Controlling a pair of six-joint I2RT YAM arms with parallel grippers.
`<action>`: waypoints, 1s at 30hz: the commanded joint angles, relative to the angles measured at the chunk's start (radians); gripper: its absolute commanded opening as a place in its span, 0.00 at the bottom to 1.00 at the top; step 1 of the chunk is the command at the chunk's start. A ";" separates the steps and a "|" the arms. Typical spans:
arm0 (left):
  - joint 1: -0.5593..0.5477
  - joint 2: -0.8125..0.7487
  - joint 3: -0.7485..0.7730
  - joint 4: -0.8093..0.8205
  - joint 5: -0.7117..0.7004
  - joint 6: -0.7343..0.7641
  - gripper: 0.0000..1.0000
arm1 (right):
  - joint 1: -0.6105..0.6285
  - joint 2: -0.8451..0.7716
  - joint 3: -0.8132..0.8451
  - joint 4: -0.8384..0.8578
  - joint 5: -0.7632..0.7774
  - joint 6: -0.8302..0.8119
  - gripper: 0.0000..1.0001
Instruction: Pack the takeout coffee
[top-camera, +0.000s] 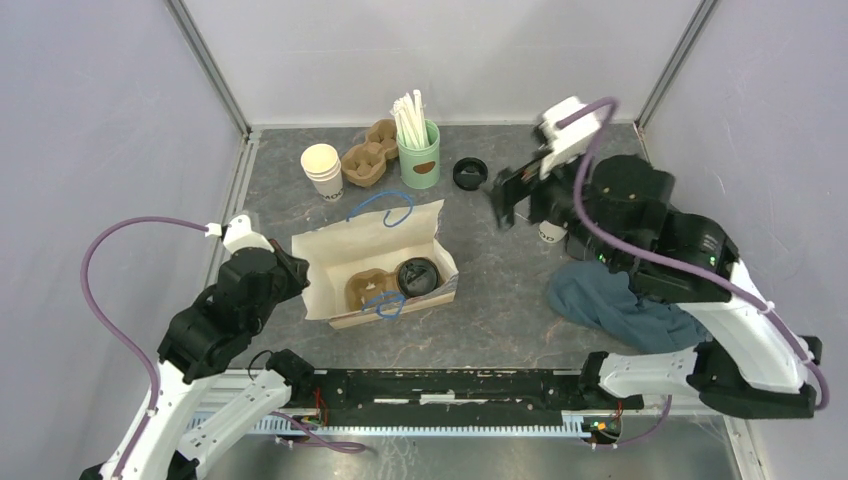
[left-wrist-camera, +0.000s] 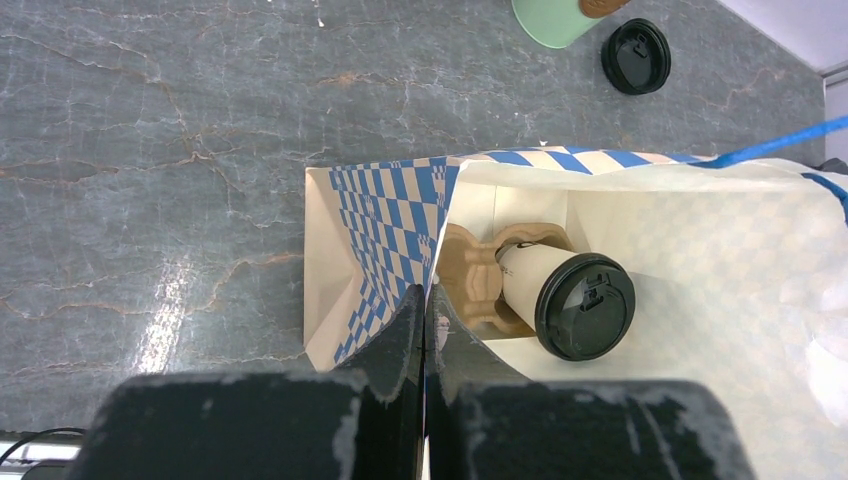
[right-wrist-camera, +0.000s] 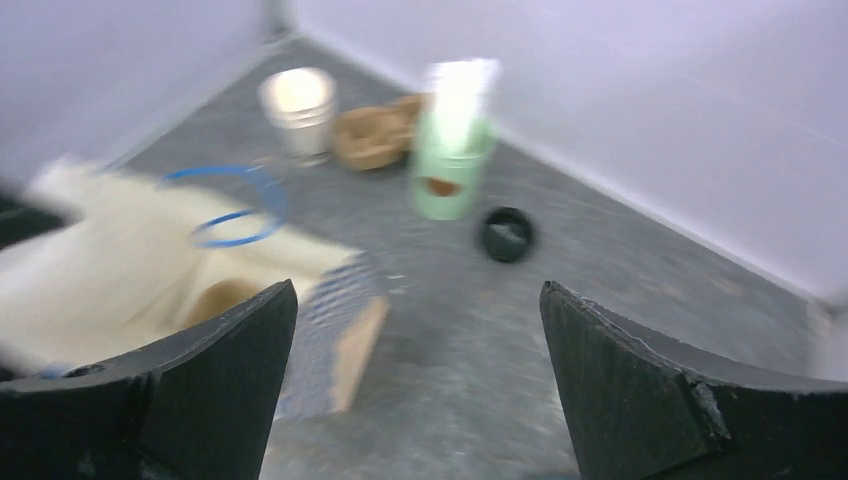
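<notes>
The takeout coffee (top-camera: 417, 275), a white paper cup with a black lid, lies tilted in a brown cup carrier (top-camera: 368, 287) inside the open paper bag (top-camera: 335, 255). In the left wrist view the cup (left-wrist-camera: 570, 295) rests on the carrier (left-wrist-camera: 475, 280) within the bag (left-wrist-camera: 700, 230). My left gripper (top-camera: 300, 275) is shut on the bag's left wall (left-wrist-camera: 427, 310). My right gripper (top-camera: 510, 205) is open and empty, raised above the table to the right of the bag; its view is blurred (right-wrist-camera: 418, 300). A second white printed cup (top-camera: 548, 233) is mostly hidden under the right arm.
At the back stand stacked lidless white cups (top-camera: 322, 168), a spare brown carrier (top-camera: 368, 160), a green cup of straws (top-camera: 418, 150) and a loose black lid (top-camera: 470, 173). A blue cloth (top-camera: 610, 300) lies at the right near the right arm.
</notes>
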 joint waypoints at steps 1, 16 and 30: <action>-0.002 0.016 0.011 0.036 0.002 0.036 0.02 | -0.175 0.026 -0.015 -0.014 0.327 0.006 0.98; -0.002 0.049 0.017 0.062 0.027 0.046 0.02 | -0.993 0.418 -0.097 -0.254 -0.252 0.075 0.98; -0.002 0.038 -0.007 0.065 0.031 0.034 0.02 | -1.018 0.537 -0.166 -0.201 -0.417 0.011 0.98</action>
